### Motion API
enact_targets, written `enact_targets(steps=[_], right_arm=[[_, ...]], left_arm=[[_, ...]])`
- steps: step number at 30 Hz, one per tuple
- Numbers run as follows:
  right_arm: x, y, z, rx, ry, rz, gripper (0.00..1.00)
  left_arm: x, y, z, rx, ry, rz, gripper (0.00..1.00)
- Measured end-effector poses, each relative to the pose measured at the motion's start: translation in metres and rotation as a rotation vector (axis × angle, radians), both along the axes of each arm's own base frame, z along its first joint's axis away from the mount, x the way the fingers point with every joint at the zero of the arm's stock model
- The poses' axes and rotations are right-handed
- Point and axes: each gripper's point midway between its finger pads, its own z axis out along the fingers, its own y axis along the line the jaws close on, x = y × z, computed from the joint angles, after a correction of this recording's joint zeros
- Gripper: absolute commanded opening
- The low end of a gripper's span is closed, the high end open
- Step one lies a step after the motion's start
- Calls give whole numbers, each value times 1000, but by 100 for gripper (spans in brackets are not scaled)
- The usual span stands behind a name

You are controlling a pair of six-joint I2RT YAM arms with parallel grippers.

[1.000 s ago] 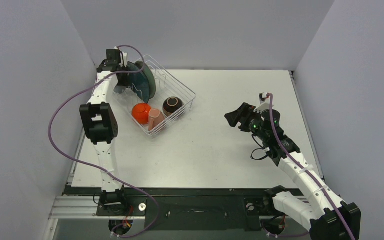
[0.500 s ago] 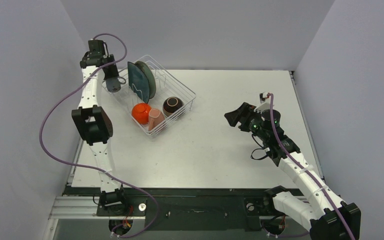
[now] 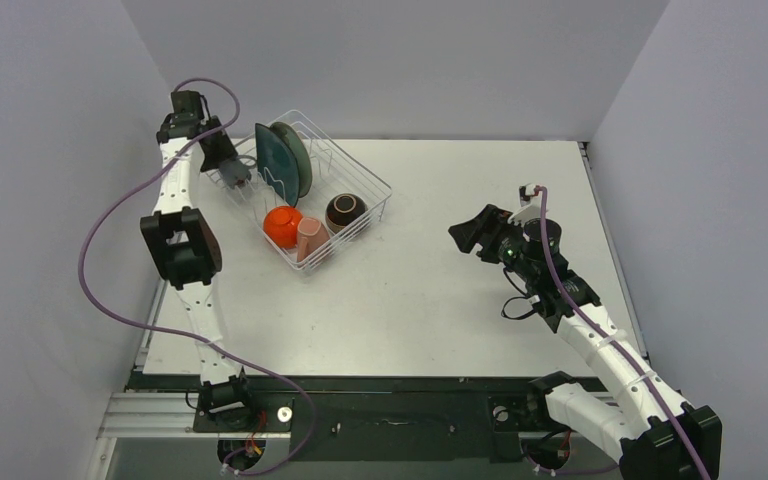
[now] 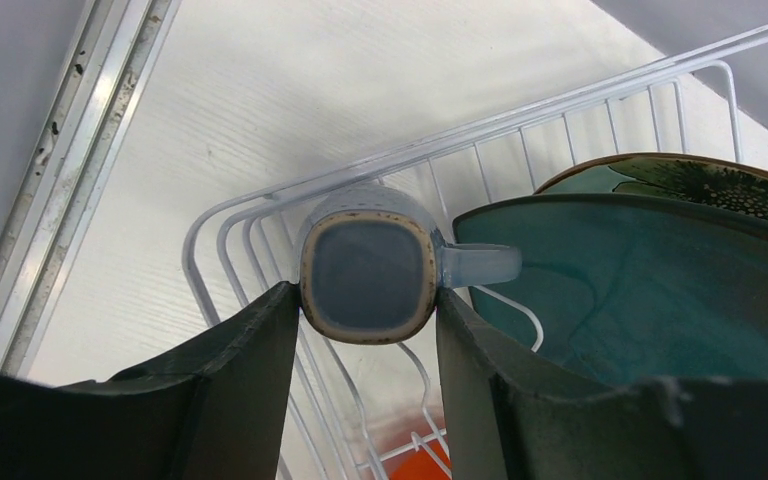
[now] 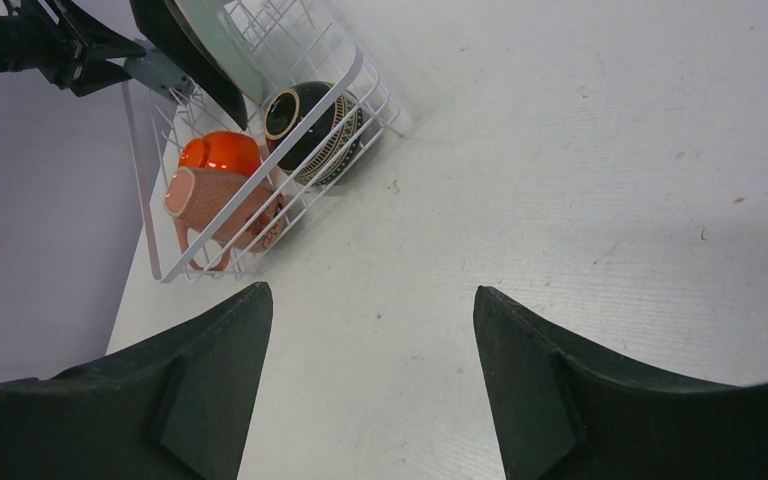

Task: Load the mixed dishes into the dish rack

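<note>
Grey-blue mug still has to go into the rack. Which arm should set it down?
Left. The left gripper is closed on the mug right at the rack's left corner. The right gripper is open and empty over bare table, well away from the rack.

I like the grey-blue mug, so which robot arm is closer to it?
Left. The left gripper has the grey-blue mug pinched between its fingers at the dish rack's left corner. The right gripper hovers open, far off to the right over the table.
</note>
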Motion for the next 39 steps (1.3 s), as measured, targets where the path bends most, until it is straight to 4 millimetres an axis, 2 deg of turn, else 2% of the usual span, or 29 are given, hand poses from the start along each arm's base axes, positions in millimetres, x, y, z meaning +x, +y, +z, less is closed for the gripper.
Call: enact_targets(steps=[7,8,9,10,11,17,21,22,25,26,29,33,35,37,39], right_arm=[[0,0,0,0,0,0,69],[0,0,0,0,0,0,69],[0,0,0,0,1,0,69],[0,0,0,0,1,0,69],[0,0,0,0,0,0,69],[0,0,1,0,-3,0,69],[-2,-2,2,-9,-12,2,69],[-2,-2,2,-15,-12,0,69],[-4,-6,0,-45,-4,-6,70],[-4,-8,2,-56,-6,-10,70],[-6,-15,11,-92,-25,-26,70],[-11,-26,38,-132,-86,-49,71],[-14,-32,53,-154,-117,-66,73],[-17,-39,69,-173,-150,-88,79],[-20,-48,81,-196,-172,-118,82]], left_arm=[[-1,-14,-18,-17,27,-5,0],[-1,-16,-20,-19,31,-6,3],[0,-16,-21,-18,28,-6,14],[1,-17,-20,-16,24,-5,19],[2,-16,-21,-18,23,-3,30],[1,-16,-22,-16,6,3,65],[-3,-17,-28,-15,25,-2,76],[-3,-17,-29,-13,26,-6,82],[-5,-19,-22,-5,20,-18,94],[-7,-19,-18,-3,20,-20,99],[-15,-20,4,3,4,-27,97],[-34,-28,50,3,-60,-49,97],[-51,-38,77,-6,-102,-70,96],[-68,-52,103,-16,-147,-102,96],[-89,-75,130,-30,-201,-156,96]])
